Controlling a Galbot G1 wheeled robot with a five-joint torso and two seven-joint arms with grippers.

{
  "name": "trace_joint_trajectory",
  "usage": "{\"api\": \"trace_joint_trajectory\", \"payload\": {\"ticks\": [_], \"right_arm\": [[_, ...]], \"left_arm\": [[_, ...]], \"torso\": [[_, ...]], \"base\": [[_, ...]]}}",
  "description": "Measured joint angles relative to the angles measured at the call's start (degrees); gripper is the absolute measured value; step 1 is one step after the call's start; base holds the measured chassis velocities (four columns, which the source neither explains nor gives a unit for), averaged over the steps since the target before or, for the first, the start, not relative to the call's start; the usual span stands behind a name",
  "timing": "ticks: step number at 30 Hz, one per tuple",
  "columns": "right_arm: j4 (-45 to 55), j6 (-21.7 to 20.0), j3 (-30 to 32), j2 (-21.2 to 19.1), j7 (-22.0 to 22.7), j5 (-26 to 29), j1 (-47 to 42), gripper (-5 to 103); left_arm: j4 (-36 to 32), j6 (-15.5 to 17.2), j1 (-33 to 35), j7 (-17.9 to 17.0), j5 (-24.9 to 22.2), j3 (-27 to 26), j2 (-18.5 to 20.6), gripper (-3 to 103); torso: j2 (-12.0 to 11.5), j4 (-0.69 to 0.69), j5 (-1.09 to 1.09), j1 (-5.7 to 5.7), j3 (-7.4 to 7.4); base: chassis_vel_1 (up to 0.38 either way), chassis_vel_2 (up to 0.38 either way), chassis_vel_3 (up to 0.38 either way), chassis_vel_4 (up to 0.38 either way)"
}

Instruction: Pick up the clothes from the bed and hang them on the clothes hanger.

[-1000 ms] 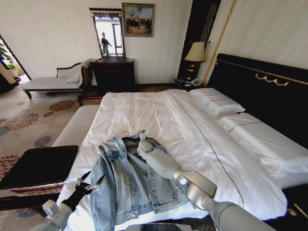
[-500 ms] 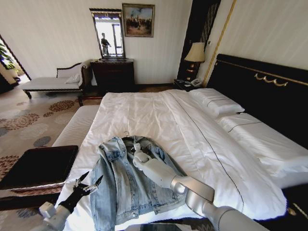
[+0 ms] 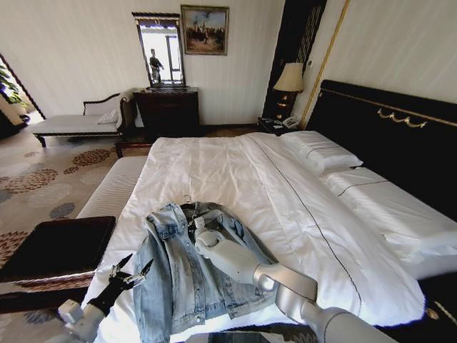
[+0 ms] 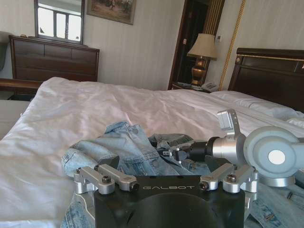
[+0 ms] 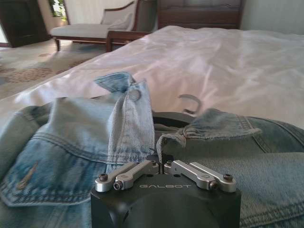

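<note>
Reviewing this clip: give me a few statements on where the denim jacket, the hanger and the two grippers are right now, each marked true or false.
1. The denim jacket lies on the bed. True.
2. The right gripper is at the jacket's collar, its fingers nearly together. True.
3. The left gripper is shut on a sleeve. False: it is open, off the jacket's edge, holding nothing.
4. The clothes hanger hangs from a rail. False: its hook pokes out at the jacket's collar, on the sheet.
5. The jacket covers the pillows. False: they lie apart, by the headboard.
</note>
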Motion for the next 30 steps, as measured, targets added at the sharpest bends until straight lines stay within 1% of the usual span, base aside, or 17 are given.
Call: {"api": "trace_joint_trajectory", "payload": {"ticks": [8,11,12,13,14,17,18,19,21,22,23,25,26,27,28,30], "right_arm": [[-1.3,1.1,-2.0,0.0,-0.5,-4.2,-0.4,0],[-0.8,1.4,-2.2,0.0,0.2,-7.0,-0.3,16],[0.1,1.4,-2.3,0.0,0.6,-7.7,-0.2,16],[1.0,1.3,-2.4,0.0,1.2,-8.0,-0.2,21],[1.0,1.3,-2.4,0.0,1.2,-8.0,-0.2,21],[7.4,-0.1,-3.4,-0.5,4.1,-7.2,0.3,38],[7.4,-0.1,-3.4,-0.5,4.1,-7.2,0.3,38],[9.4,-0.6,-3.8,-1.5,4.9,-6.7,0.5,38],[14.0,-1.8,-4.4,-4.2,6.5,-5.9,0.8,49],[15.2,-2.0,-4.4,-4.9,6.9,-5.9,1.0,54],[15.2,-2.0,-4.4,-4.9,6.9,-5.9,1.0,54],[18.1,-2.9,-4.4,-6.8,7.7,-5.6,2.0,65],[18.1,-2.9,-4.4,-6.8,7.7,-5.6,2.0,65],[18.6,-3.1,-4.4,-7.1,7.7,-5.5,2.2,71],[19.4,-3.6,-4.4,-7.6,7.8,-5.1,2.4,71],[20.6,-4.9,-5.6,-8.8,6.6,-4.6,2.5,82]], "left_arm": [[0.0,-0.2,0.5,0.1,-0.1,-0.4,0.0,100],[0.0,-0.4,0.7,0.1,-0.1,-0.5,0.0,100],[0.0,-0.4,0.7,0.1,-0.1,-0.5,0.0,100],[0.0,-0.4,0.8,0.1,-0.1,-0.5,0.0,100],[0.0,-0.4,0.8,0.1,-0.1,-0.5,0.0,100],[0.0,-0.4,0.7,0.1,-0.1,-0.5,0.0,100],[0.0,-0.4,0.7,0.1,-0.1,-0.5,0.0,100],[0.0,-0.4,0.7,0.1,-0.1,-0.5,0.0,100],[-0.2,-0.3,0.6,0.0,0.0,-0.4,-0.1,100],[-0.3,-0.3,0.6,0.0,0.1,-0.3,-0.2,100],[-0.3,-0.3,0.6,0.0,0.1,-0.3,-0.2,100],[-0.6,-0.2,0.6,0.0,0.3,-0.3,-0.3,100],[-0.6,-0.2,0.6,0.0,0.3,-0.3,-0.3,100],[-0.6,-0.2,0.6,0.0,0.3,-0.3,-0.4,100],[-0.6,-0.2,0.7,0.0,0.3,-0.4,-0.4,100],[-0.6,-0.2,0.7,0.0,0.4,-0.5,-0.4,100]], "torso": [[0.0,0.01,0.0,-0.01,0.0],[0.0,0.0,0.0,0.0,0.0],[0.0,0.0,0.0,0.0,0.0],[0.0,0.0,0.0,0.0,0.0],[0.0,0.0,0.0,0.0,0.0],[0.0,0.02,0.01,0.0,0.0],[0.0,0.02,0.01,0.0,0.0],[0.0,0.04,0.03,-0.01,0.0],[0.0,0.0,0.0,-0.01,0.0],[0.0,-0.01,0.01,0.0,0.0],[0.0,-0.01,0.01,0.0,0.0],[0.0,-0.01,0.01,0.0,0.0],[0.0,-0.01,0.01,0.0,0.0],[0.0,0.0,0.02,0.0,0.0],[0.0,0.0,0.02,0.0,0.0],[0.0,0.0,0.01,0.0,0.0]], "base": [[0.0,0.0,0.0,0.0],[0.0,0.0,0.0,0.0],[0.0,0.0,0.0,0.0],[0.0,0.0,0.0,0.0],[0.0,0.0,0.0,0.0],[0.0,0.0,0.0,0.0],[0.0,0.0,0.0,0.0],[0.0,0.0,0.0,0.0],[0.0,0.0,0.0,0.0],[0.0,0.0,0.0,0.0],[0.0,0.0,0.0,0.0],[0.0,0.0,0.0,0.0],[0.0,0.0,0.0,0.0],[0.0,0.0,0.0,0.0],[0.0,0.0,0.0,0.0],[0.0,0.0,0.0,0.0]]}}
